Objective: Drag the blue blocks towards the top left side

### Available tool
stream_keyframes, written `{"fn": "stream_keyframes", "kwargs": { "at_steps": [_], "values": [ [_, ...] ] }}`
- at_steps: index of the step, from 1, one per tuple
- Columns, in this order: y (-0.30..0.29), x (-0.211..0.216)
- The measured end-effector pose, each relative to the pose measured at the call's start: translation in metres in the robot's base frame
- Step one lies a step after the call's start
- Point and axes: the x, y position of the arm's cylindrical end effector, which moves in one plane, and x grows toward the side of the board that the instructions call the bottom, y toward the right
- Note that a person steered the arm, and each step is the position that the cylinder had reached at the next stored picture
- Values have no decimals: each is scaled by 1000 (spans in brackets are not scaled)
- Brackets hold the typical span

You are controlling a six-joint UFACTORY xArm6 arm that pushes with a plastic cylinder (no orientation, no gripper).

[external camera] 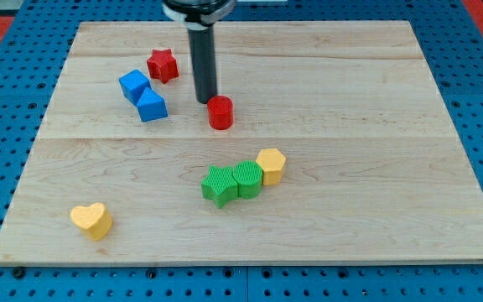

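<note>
Two blue blocks touch each other in the board's upper left: a blue cube (pixel 134 85) and, just below and right of it, a blue wedge-like block (pixel 152 106). My tip (pixel 207 101) rests on the board to their right, about a block's width from the blue wedge-like block. It stands just above and left of a red cylinder (pixel 220 112), very close to it. A red star (pixel 163 65) lies above and right of the blue cube.
A green star (pixel 219 185), a green cylinder (pixel 246 179) and a yellow hexagon (pixel 271 165) form a touching row at the centre bottom. A yellow heart (pixel 91 220) lies at the lower left. The wooden board (pixel 392 126) sits on a blue pegboard.
</note>
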Motion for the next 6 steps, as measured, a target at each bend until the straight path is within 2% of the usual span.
{"fn": "stream_keyframes", "kwargs": {
  "at_steps": [1,3,4,5,6],
  "values": [
    [-36,15],
    [-71,52],
    [-108,49],
    [-114,17],
    [-98,-10]
  ]
}}
